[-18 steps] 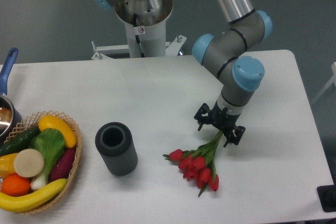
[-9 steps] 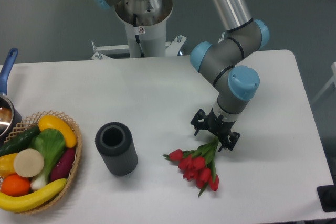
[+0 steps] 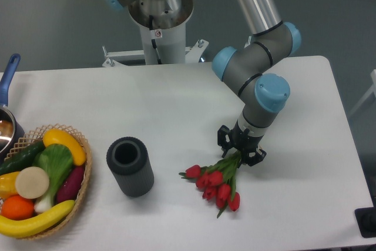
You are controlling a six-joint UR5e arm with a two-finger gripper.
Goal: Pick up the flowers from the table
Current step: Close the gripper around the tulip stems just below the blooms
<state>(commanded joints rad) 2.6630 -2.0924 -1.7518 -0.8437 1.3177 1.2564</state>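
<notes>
Gripper (image 3: pixel 240 153) looks clamped on the flowers (image 3: pixel 216 180) at the stem end, right of the dark cylinder (image 3: pixel 130 166). I'd lift straight up and slowly, heads droop.

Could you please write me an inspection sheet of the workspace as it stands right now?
Surface: white table, rounded corners.
Job's things: flowers, red tulips, stems reaching up into the gripper.
Clutter: dark cylinder upright; wicker basket of fruit and vegetables at the left; pot with a blue handle at the left edge.
Grippers: gripper closed on the flower stems.
Cables: a dark one hanging at the robot base.
Surroundings: robot base behind the table; grey floor.
</notes>
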